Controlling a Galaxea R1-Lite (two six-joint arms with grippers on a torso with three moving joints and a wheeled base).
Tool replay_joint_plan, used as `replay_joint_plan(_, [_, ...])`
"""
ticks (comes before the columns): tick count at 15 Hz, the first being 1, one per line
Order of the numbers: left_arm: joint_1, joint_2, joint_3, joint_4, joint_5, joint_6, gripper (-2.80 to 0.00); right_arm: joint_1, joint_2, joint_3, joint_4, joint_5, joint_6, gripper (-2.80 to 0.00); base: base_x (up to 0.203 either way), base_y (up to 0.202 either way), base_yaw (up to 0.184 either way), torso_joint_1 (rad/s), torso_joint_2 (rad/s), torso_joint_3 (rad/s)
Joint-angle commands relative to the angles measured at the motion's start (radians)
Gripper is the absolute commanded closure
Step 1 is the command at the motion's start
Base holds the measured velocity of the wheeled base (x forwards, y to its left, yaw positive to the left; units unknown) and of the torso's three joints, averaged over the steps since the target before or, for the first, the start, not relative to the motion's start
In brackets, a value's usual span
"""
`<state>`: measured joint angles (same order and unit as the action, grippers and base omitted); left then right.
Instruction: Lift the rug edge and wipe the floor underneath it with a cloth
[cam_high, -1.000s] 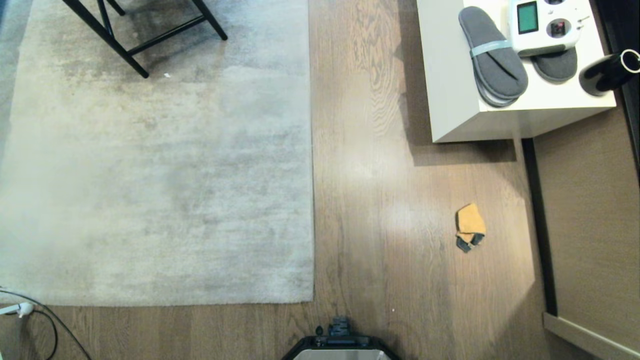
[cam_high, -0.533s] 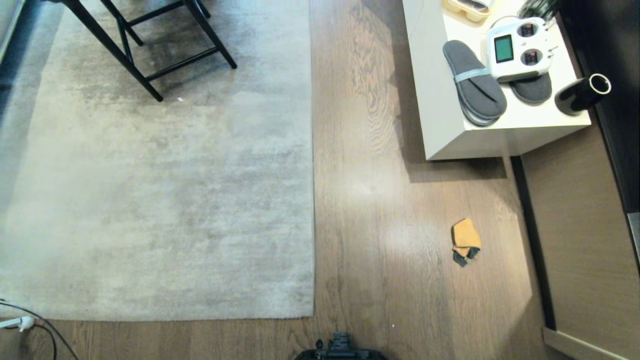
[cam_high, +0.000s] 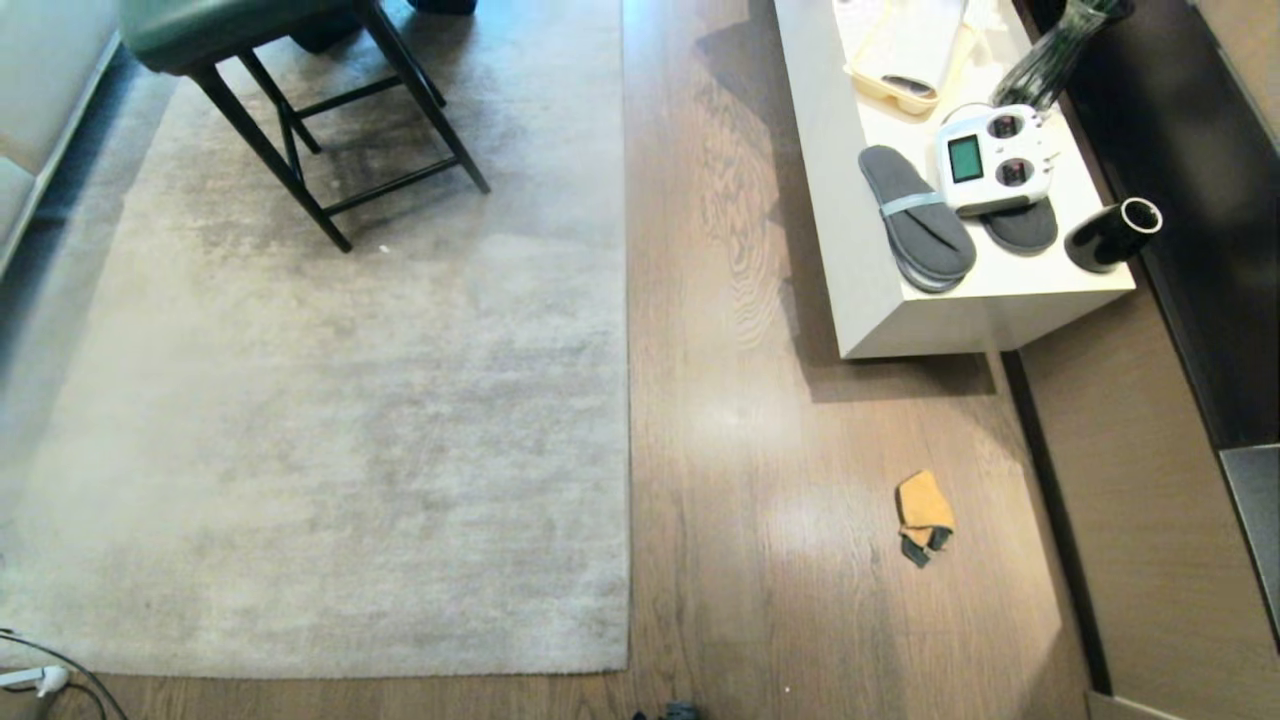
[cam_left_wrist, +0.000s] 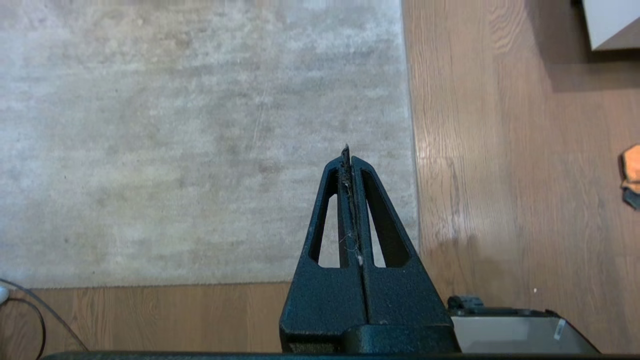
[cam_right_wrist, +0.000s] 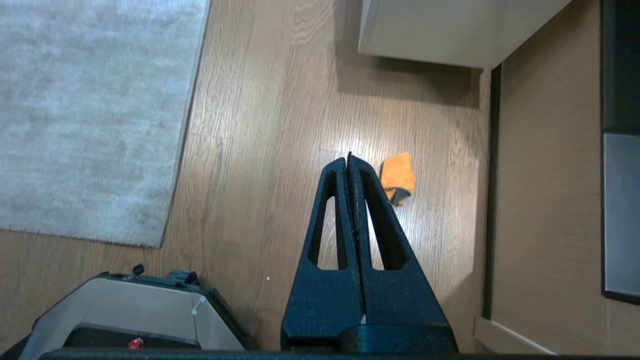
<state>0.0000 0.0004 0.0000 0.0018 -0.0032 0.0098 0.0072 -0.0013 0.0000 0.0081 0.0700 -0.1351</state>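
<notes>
Slippers (cam_high: 915, 230) show only from the head.

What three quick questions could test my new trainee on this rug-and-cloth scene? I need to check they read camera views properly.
1. True or false: the cloth lies on the rug.
2. Which is shut: A) only the left gripper, B) only the right gripper, C) both?
3. Fill in: the grey slippers rest on the white ____.

Key:
1. False: it lies on the bare floor, apart from the rug edge, which lies flat.
2. C: both are shut and empty.
3. Table: they sit beside the white handheld controller.
</notes>
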Motion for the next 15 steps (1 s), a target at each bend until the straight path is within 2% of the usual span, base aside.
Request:
replay_joint_plan(1, [0.000,0.000,0.000,0.000,0.000,-0.001,0.00,0.000,0.001,0.000,0.000,0.001,-0.001,0.00,0.000,0.000,0.000,-0.001,0.00,0.196])
replay_joint_plan(15, [0.000,0.000,0.000,0.000,0.000,-0.002,0.00,0.000,0.001,0.000,0.000,0.001,-0.001,0.00,0.000,0.000,0.000,0.002,0.00,0.202])
